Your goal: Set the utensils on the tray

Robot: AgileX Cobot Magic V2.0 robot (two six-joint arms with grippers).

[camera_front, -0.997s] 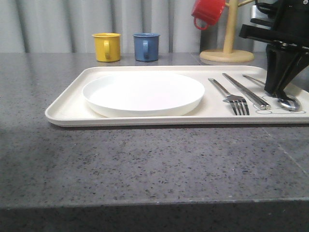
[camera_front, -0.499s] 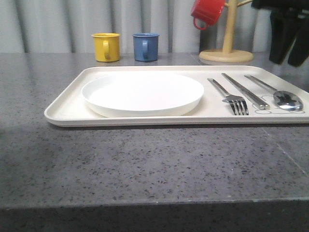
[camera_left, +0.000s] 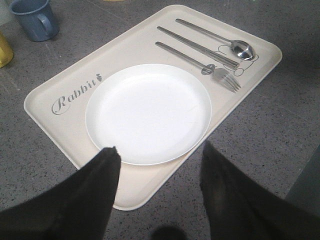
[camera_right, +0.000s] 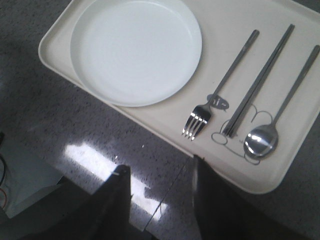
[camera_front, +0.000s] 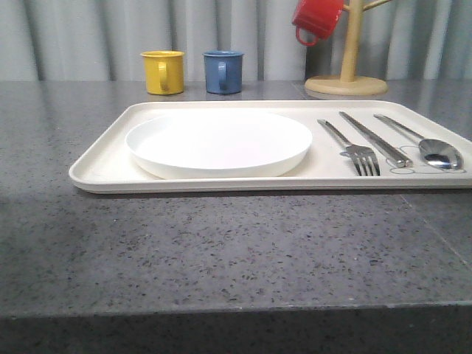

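The cream tray [camera_front: 103, 166] lies on the grey counter with a round white plate [camera_front: 218, 141] on its left part. To the plate's right lie a silver fork [camera_front: 355, 151], chopsticks [camera_front: 376, 139] and spoon [camera_front: 431, 149], side by side. The left wrist view shows the tray [camera_left: 55, 90], plate [camera_left: 148, 113], fork [camera_left: 220, 74], chopsticks [camera_left: 197, 47] and spoon [camera_left: 235, 46] from above; my left gripper [camera_left: 160, 152] hangs open over the tray's near edge, holding nothing. My right gripper [camera_right: 159, 167] is open above bare counter beside the tray [camera_right: 280, 170], near the fork [camera_right: 200, 117], chopsticks [camera_right: 255, 85] and spoon [camera_right: 262, 140].
A yellow mug [camera_front: 163, 71] and a blue mug [camera_front: 223, 71] stand behind the tray. A wooden mug tree [camera_front: 346, 74] at the back right carries a red mug [camera_front: 317, 20]. Open counter stretches in front of the tray.
My right arm, which stood over the spoon at the tray's right end, has lifted up and out of the front view. The utensils lie still on the tray.
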